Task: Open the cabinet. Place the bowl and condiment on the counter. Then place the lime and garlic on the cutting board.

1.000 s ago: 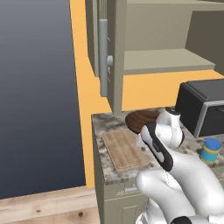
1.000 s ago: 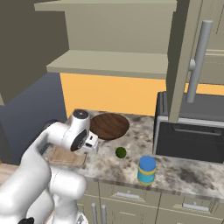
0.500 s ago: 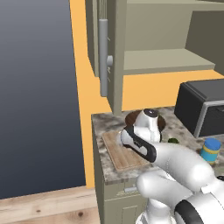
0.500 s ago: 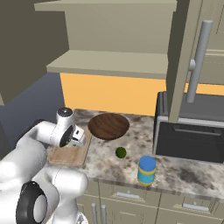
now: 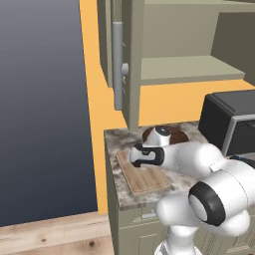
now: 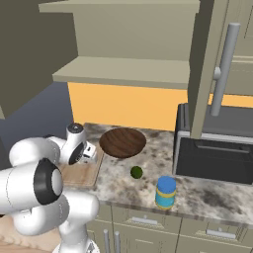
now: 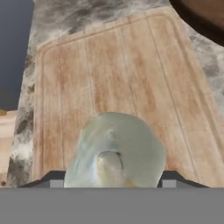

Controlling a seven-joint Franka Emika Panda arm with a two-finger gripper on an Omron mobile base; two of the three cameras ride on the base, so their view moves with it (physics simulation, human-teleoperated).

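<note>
In the hand view my gripper is shut on the garlic, a whitish lumpy bulb held just above the cutting board. In the base views the gripper hangs low over the cutting board at the counter's left end. The dark wooden bowl rests on the counter beside the board. The lime lies in front of the bowl, and the blue and yellow condiment stands near the front edge. The cabinet is open, with its doors swung out.
A black boxy appliance stands at the right on the counter, under the open right door. The counter ends just left of the board, where a dark wall and wooden floor lie beyond it.
The arm has swung left from in front of the bowl to over the cutting board, and the hand has come lower. Bowl, lime and condiment have stayed put.
</note>
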